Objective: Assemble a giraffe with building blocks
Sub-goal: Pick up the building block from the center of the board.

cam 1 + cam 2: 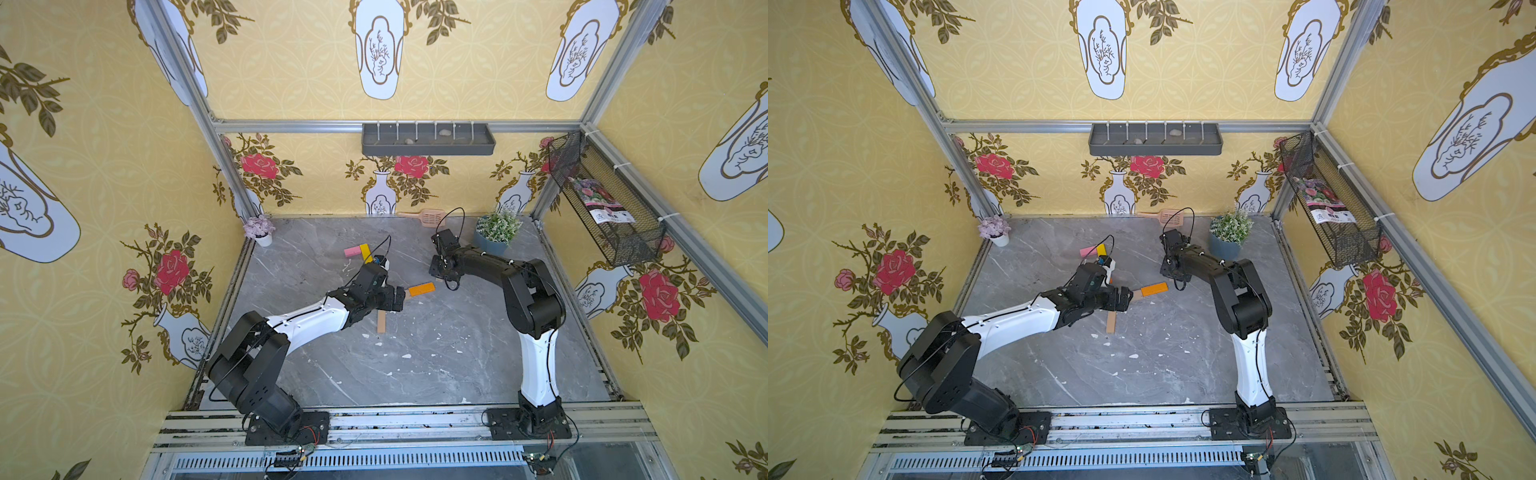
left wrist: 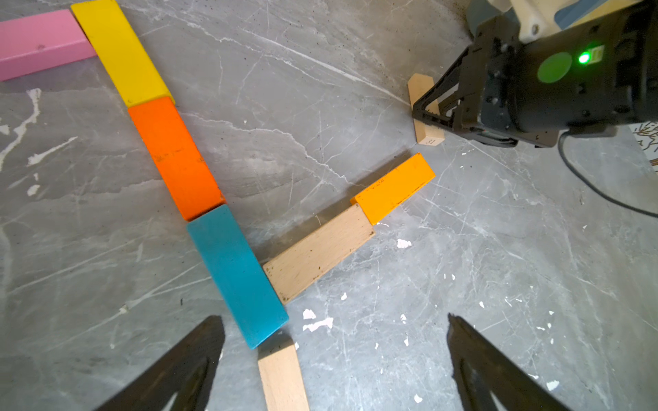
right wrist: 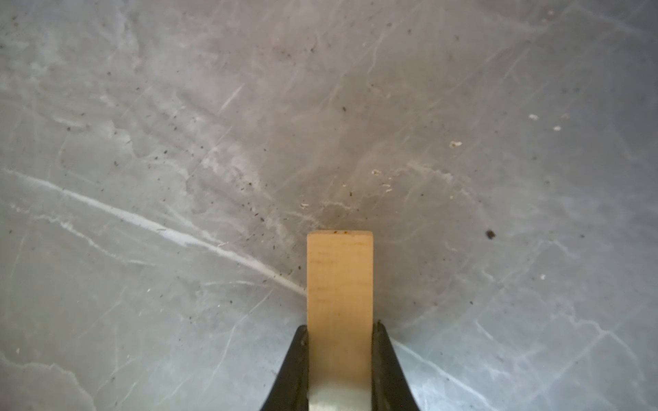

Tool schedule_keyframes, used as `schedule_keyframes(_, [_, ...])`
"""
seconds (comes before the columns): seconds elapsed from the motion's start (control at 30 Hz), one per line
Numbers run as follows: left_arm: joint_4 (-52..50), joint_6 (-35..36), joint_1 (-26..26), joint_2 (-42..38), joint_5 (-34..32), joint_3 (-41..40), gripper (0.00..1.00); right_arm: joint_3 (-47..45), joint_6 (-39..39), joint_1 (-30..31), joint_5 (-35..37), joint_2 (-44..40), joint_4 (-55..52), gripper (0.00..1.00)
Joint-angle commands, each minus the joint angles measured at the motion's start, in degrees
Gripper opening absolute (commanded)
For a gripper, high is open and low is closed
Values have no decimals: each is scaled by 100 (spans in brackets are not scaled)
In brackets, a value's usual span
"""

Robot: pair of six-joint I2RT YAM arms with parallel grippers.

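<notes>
In the left wrist view the building blocks lie flat as a partial giraffe. A pink block (image 2: 39,42) meets a yellow (image 2: 121,53), orange (image 2: 174,156) and blue (image 2: 236,274) line. A tan block (image 2: 317,252) and a light orange one (image 2: 393,186) branch off from the blue block. Another tan block (image 2: 281,377) points down from the blue end. My left gripper (image 2: 333,320) hovers open over this tan block and bare table. My right gripper (image 3: 341,327) is shut on a tan block (image 3: 340,284) turned on its narrow side, low at the table beyond the light orange end (image 2: 425,110).
A peach scoop (image 1: 424,216) and a potted green plant (image 1: 496,232) stand at the back, close behind the right arm. A small flower pot (image 1: 259,230) sits in the back left corner. A grey shelf (image 1: 428,139) and a wire basket (image 1: 602,199) hang on the walls.
</notes>
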Motion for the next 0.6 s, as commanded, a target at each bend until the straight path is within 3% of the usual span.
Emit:
schedule_keyframes(0.0, [-20, 81, 4, 31, -9, 11, 99, -320, -751, -168, -85, -161, -320, 14])
schedule_keyframes(0.17, [-43, 126, 4, -12, -92, 0, 99, -855, -1372, -414, -178, -772, -317, 9])
schedule_keyframes(0.27, [-45, 174, 5, 18, -182, -8, 99, -1178, -1727, -327, -713, -1295, -369, 9])
schedule_keyframes(0.57, [-99, 186, 6, 5, -187, 29, 99, -1917, -2025, 877, -380, -2092, -724, 12])
